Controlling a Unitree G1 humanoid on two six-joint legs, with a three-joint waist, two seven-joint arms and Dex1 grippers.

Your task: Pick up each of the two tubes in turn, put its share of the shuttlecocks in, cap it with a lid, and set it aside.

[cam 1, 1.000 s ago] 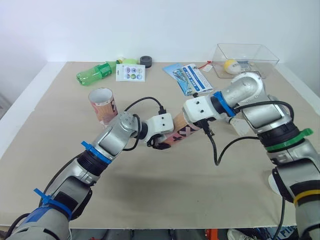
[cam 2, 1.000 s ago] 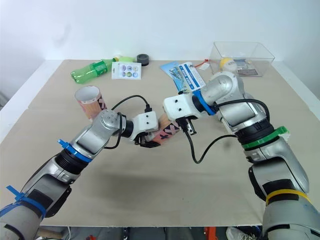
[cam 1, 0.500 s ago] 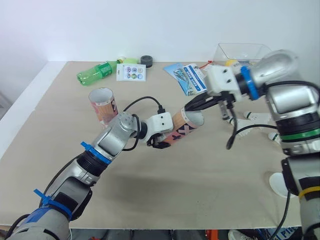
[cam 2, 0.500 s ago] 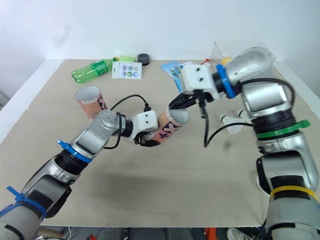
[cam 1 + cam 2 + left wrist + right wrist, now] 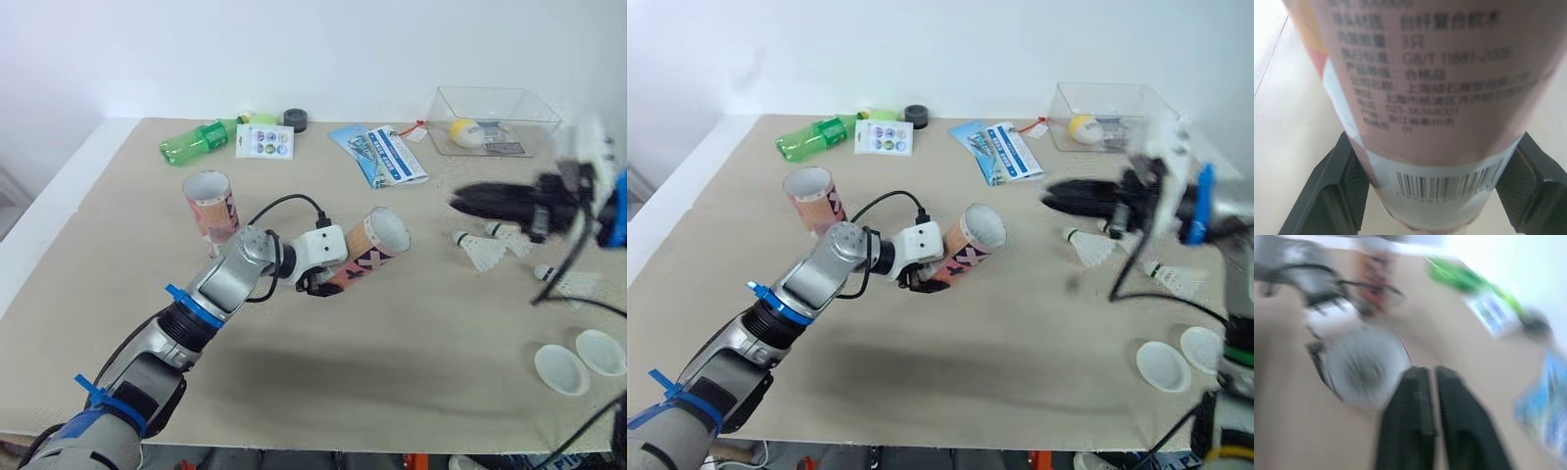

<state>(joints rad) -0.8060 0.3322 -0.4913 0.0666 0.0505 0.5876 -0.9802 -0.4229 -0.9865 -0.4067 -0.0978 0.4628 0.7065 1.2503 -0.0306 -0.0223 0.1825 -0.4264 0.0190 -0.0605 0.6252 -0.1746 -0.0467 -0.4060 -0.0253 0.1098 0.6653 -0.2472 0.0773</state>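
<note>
My left gripper (image 5: 331,276) is shut on a pink patterned tube (image 5: 370,253), held tilted low over the table with its open mouth towards the right. In the left wrist view the tube (image 5: 1420,107) sits between both black fingers (image 5: 1334,193). A second pink tube (image 5: 211,203) stands upright, mouth open, at the left. My right gripper (image 5: 457,204) hangs in the air to the right of the held tube's mouth, fingers shut with nothing between them (image 5: 1425,374). Three white shuttlecocks (image 5: 479,252) lie below and right of it. Two white lids (image 5: 560,369) rest at the front right.
Along the back lie a green bottle (image 5: 200,141), a sticker card (image 5: 265,142), a black roll (image 5: 294,119) and blue booklets (image 5: 378,155). A clear box (image 5: 495,119) holding a yellow object stands at the back right. The table's front edge runs close to the lids.
My right gripper has pulled out of the held tube's mouth and swung right, over the shuttlecocks. The left gripper keeps the tube. The camera has shifted a little.
</note>
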